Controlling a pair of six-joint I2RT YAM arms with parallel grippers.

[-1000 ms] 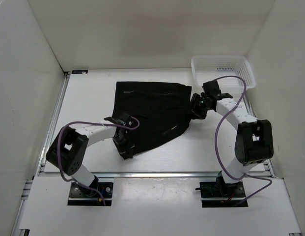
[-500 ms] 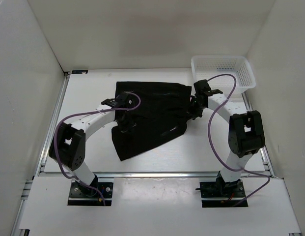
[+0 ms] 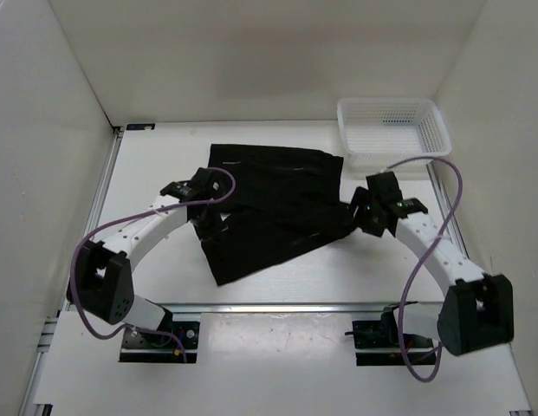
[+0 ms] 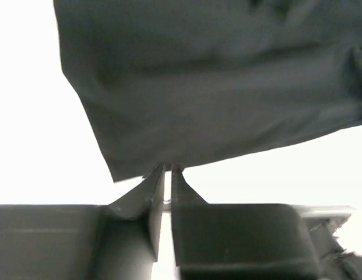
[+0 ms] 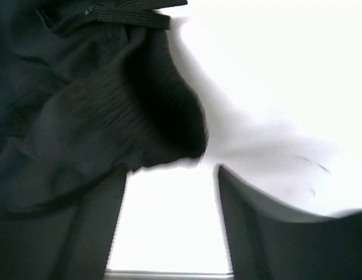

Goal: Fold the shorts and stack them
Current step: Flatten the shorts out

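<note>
A white table (image 3: pixel 147 173) stands between white walls. The left gripper (image 4: pixel 167 169), jaws nearly shut, hovers above the black shorts (image 3: pixel 269 199), which lie spread mid-table. The right gripper (image 5: pixel 169 175) has its jaws spread at their waistband. A white mesh basket (image 3: pixel 372 152) stands behind.

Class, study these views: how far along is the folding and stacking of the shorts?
Done: little. The black cloth shorts lie rumpled on the white table, not yet squared. In hand: the left pincer looks nearly shut above them, and the right pincer is open at the opposite side. Left: folding flat and stacking.
</note>
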